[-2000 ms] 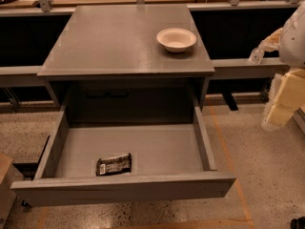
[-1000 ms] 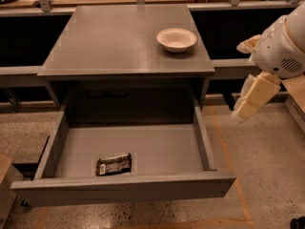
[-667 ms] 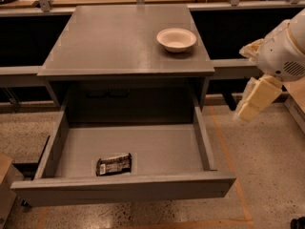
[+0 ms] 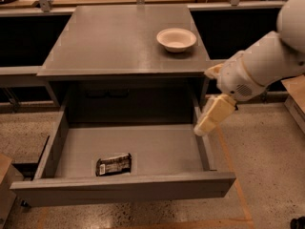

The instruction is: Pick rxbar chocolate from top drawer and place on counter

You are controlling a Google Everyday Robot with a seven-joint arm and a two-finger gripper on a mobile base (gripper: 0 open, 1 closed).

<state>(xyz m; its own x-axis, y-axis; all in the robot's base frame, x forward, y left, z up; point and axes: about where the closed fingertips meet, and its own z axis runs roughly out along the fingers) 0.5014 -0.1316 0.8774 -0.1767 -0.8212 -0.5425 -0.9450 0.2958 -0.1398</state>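
Observation:
The rxbar chocolate, a dark wrapper with white text, lies flat on the grey bottom of the open top drawer, near its front left. My gripper hangs from the white arm over the drawer's right wall, pointing down and left, well to the right of the bar and above it. It holds nothing that I can see. The grey counter sits above the drawer at the back.
A white bowl stands on the counter's right. Narrow grey side shelves run left and right of the cabinet. A speckled floor with an orange tape line lies to the right.
My arm and gripper have moved left and down, from beside the cabinet to over the drawer's right wall. The bar and bowl have not moved.

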